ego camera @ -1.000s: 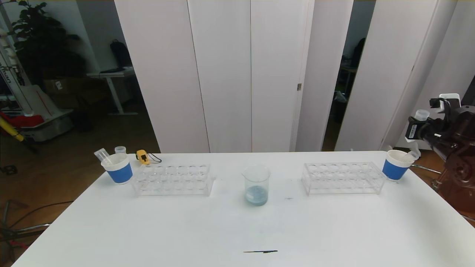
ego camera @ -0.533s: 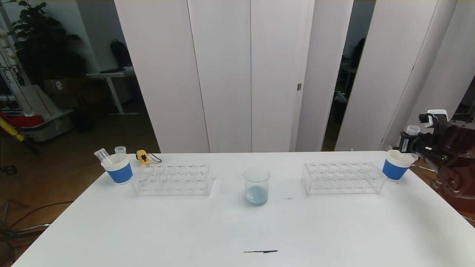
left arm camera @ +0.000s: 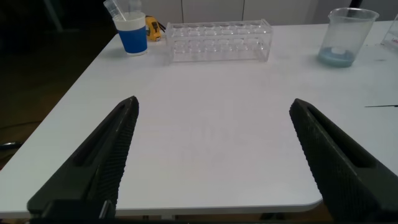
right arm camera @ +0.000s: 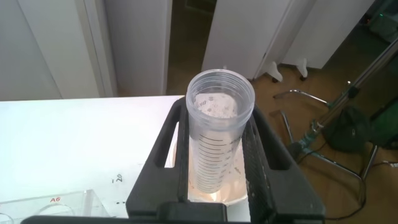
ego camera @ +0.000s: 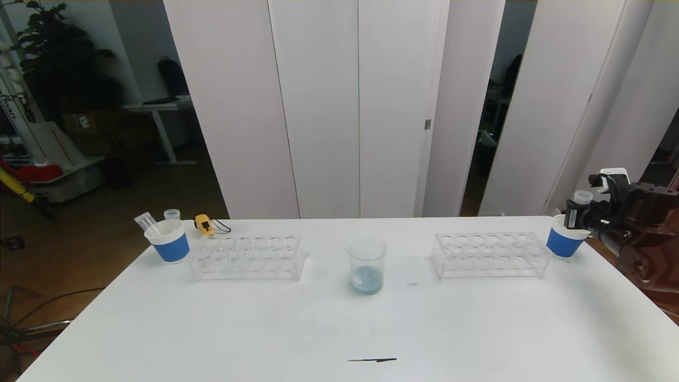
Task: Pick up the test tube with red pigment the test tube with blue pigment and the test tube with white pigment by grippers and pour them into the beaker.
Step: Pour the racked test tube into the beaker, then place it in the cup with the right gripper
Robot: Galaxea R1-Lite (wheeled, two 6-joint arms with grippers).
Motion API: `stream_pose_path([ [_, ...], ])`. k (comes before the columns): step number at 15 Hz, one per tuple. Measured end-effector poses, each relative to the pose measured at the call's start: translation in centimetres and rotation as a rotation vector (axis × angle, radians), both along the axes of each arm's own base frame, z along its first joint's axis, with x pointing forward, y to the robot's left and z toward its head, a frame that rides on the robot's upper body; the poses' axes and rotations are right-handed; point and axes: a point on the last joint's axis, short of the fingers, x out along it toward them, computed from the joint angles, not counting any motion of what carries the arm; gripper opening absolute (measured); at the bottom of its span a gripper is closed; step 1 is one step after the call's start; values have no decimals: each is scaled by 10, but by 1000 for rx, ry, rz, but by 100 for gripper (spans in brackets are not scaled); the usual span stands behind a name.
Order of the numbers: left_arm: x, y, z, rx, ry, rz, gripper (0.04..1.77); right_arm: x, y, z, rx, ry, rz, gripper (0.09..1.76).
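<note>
The beaker (ego camera: 366, 265) stands at the middle of the head view, on the white table (ego camera: 339, 329), with a pale blue-grey liquid at its bottom.

At the far left of this view a blue cup (ego camera: 169, 240) holds two clear tubes (ego camera: 145, 221), one of which leans over its rim. To the right of this cup lies the left rack (ego camera: 247, 257), and its holes look empty. The left gripper (left arm camera: 217, 158) shows only in its wrist view. Its jaws stand wide apart with nothing between them, low over the near edge of the table, and the arm looks idle.

To the right of the beaker lies the right rack (ego camera: 490, 254), which also looks empty. At the far right edge the right gripper (right arm camera: 217, 162) is clamped on a wide clear tube (right arm camera: 217, 137) with printed marks, held upright with its lower part inside the right cup (ego camera: 564, 239). I see only a whitish film inside this tube, so I judge that it is the white one, already poured out, and that the present step is to put it into the cup.

I judge these risks. The cup is light and stands near the table corner, so a push from the tube or from a finger can tip it or slide it off. If the tube is released too high, it can bounce out. The last drops can fall on the table.
</note>
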Motion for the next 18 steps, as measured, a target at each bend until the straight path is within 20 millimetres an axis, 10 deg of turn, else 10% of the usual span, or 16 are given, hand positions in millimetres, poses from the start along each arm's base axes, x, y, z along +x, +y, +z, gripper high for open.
stream_pose_path([
  [18, 0, 0, 0, 0, 0, 0, 173, 0, -12, -15, 4, 35, -25, 58],
])
